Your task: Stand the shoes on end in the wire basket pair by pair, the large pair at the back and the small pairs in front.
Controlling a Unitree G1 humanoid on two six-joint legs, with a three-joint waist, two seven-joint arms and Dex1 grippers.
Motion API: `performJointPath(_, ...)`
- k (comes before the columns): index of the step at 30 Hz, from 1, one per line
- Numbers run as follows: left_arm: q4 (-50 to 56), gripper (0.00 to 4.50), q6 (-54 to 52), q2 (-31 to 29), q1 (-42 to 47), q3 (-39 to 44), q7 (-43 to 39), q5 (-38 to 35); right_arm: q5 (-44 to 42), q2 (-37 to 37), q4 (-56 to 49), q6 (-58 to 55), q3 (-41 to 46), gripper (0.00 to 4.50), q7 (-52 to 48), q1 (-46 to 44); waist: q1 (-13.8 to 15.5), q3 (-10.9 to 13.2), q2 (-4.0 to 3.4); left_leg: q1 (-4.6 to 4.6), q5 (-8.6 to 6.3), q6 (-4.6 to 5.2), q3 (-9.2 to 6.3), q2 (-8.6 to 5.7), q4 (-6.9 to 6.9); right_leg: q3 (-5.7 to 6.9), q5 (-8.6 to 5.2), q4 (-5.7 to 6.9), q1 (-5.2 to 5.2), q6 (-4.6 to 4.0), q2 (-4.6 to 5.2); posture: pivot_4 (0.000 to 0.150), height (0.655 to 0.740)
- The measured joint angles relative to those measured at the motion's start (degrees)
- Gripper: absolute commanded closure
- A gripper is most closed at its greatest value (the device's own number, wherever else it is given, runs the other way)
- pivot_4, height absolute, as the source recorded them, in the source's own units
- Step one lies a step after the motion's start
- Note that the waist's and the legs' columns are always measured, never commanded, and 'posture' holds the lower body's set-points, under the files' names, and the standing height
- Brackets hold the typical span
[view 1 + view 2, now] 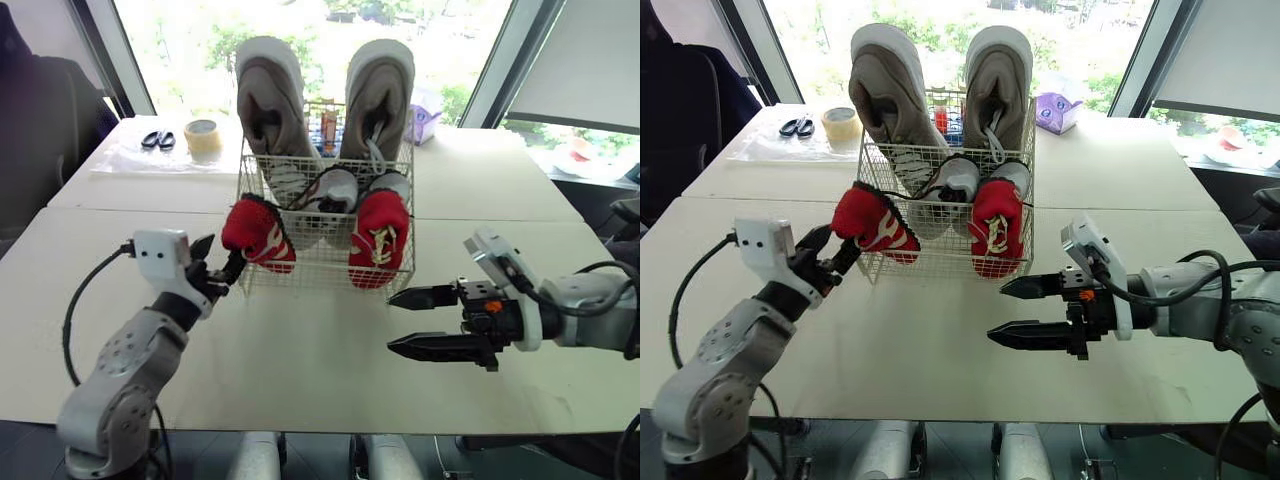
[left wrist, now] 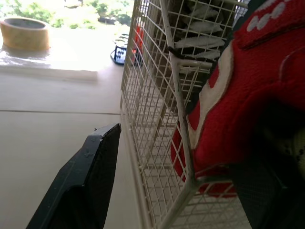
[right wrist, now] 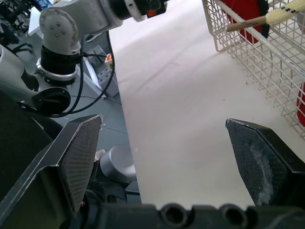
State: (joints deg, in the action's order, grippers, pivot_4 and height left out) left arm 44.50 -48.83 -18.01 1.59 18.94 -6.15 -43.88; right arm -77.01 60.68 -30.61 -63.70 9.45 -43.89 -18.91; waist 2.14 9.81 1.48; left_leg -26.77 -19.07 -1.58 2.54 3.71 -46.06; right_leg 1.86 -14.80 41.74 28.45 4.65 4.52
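A white wire basket (image 1: pixel 400 262) stands mid-table. Two large beige shoes (image 1: pixel 268 100) (image 1: pixel 380 95) stand on end at its back. A small grey pair (image 1: pixel 335 190) sits in the middle. One small red shoe (image 1: pixel 378 238) stands at the front right. The other red shoe (image 1: pixel 258 232) tilts at the front left corner, poking past the basket's edge. My left gripper (image 1: pixel 222 262) is open at that corner, one finger (image 2: pixel 90 176) outside the mesh, the tilted red shoe (image 2: pixel 238 109) close by. My right gripper (image 1: pixel 410 322) hovers open and empty over the table, front right of the basket.
A tape roll (image 1: pixel 203 135) and scissors (image 1: pixel 157 139) lie on a clear sheet at the back left. A purple tissue box (image 1: pixel 425 118) and a small red item (image 1: pixel 328 125) sit behind the basket. The table's front edge (image 1: pixel 330 425) runs nearer to me than both grippers.
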Motion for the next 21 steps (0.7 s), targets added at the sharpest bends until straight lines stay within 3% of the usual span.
performJointPath(7, 0.8, 1.34, -4.5, -12.9, -7.6, 10.4, -2.3, -23.9, 2.9, -0.6, 0.6, 0.5, -0.1, 0.0, -2.5, 1.9, 0.1, 0.1, 0.0, -0.09, -0.01, -0.01, -0.07, 0.01, 0.05, 0.1, 0.0, -0.11, 0.08, -0.02, 0.02, 0.15, 0.6552)
performJointPath(11, -0.7, 1.34, -4.6, -20.7, -12.8, 15.8, -5.5, -33.1, 4.9, -0.5, 0.5, 0.6, 0.1, 0.0, -4.3, 5.4, 0.0, 0.1, -0.26, -0.09, -0.02, -0.02, 0.05, 0.02, 0.17, 0.12, -0.03, -0.38, 0.03, 0.03, 0.11, 0.15, 0.6552)
performJointPath(21, -7.6, 1.34, -3.2, -26.8, -19.1, 17.0, -15.7, -29.6, 11.4, 2.2, 0.6, 2.9, 2.8, 0.0, -8.9, 13.2, 0.0, 0.2, -0.41, -0.13, -0.07, -0.01, 0.15, 0.05, 0.25, 0.15, -0.03, -0.72, 0.25, 0.04, 0.18, 0.15, 0.6552)
